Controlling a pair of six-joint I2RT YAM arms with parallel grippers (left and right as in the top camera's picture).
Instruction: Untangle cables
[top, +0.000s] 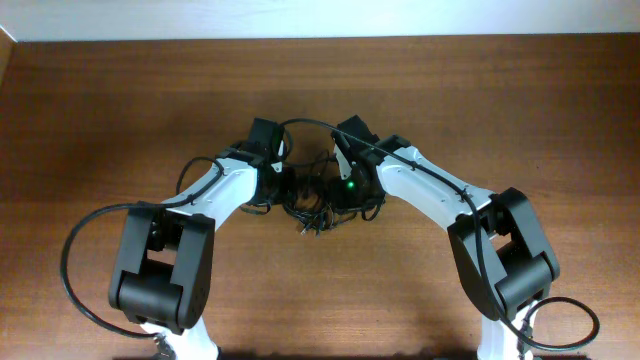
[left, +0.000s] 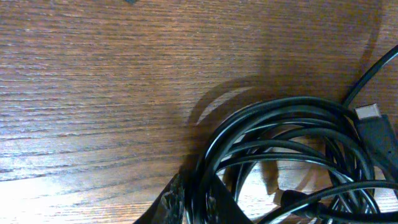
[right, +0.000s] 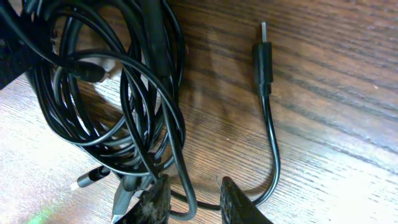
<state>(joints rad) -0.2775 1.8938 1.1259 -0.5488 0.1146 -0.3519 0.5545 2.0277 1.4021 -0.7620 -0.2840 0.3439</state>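
- Nearest the camera side of the tangle, the left arm (top: 165, 265) and right arm (top: 510, 250) rise from their bases and bend inward toward it, one from each flank.
- The thick black hoses on the arms loop outward, and the right arm's also arches inward close by the tangle.
- The left gripper (left: 196, 208) sits at the tangle's left edge. Only its fingertips (left: 169, 200) show, at the frame's bottom, with coiled strands running down between them. Whether they pinch those strands cannot be told.
- The right gripper (right: 196, 205) sits at the tangle's right edge. Its fingers (right: 239, 202) stand apart with bare wood between them, and one thin strand crosses that gap.
- A green light (top: 350, 185) glows on the right wrist, just beside the tangle.
- The cables (top: 315, 210) lie on the table (top: 100, 100) as one knotted heap of thin black loops, between the two grippers.
- A flat silver-ended plug (left: 373, 118) rests against the tangle's outer loops in the left wrist view.
- One cord curls out of the tangle to a loose pin-tipped plug (right: 264, 59) lying apart on the wood.
- Beyond the tangle, a pale strip (top: 320, 15) borders the table's far edge.
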